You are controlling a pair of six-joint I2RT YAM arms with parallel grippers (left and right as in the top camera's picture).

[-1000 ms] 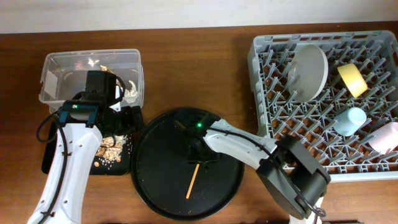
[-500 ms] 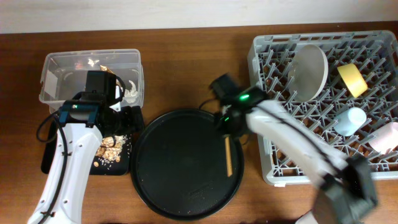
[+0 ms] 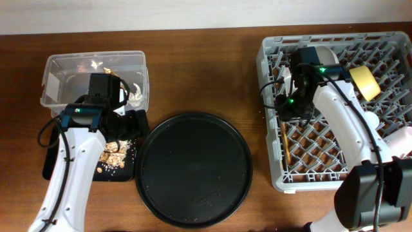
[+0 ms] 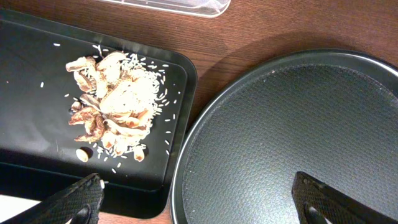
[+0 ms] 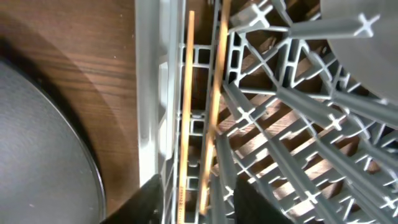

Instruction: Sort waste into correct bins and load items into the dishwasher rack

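The grey dishwasher rack (image 3: 393,171) holds the pale plate (image 3: 328,80), the yellow bowl (image 3: 364,82), the blue cup (image 3: 372,119) and the pink cup (image 3: 402,140). My right gripper (image 3: 288,106) hangs over the rack's left side. In the right wrist view it (image 5: 199,202) is open, with two wooden chopsticks (image 5: 186,112) lying lengthwise between its fingers against the rack wall (image 5: 152,93). One chopstick (image 3: 286,140) shows from overhead. My left gripper (image 3: 124,122) is open and empty above the shallow black tray (image 3: 55,166), which holds tan food scraps (image 3: 112,154). The left wrist view shows the gripper (image 4: 199,205) and the scraps (image 4: 115,102).
The clear tub (image 3: 64,80) at the back left holds a white napkin (image 3: 136,93) and gold wrapper bits (image 3: 100,64). The large round black tray (image 3: 193,171) lies between the bins and the rack, and also shows in the left wrist view (image 4: 292,124).
My right arm carried a chopstick from the round black tray to the right, into the rack's left side, and the jaws have opened. The left arm has not moved.
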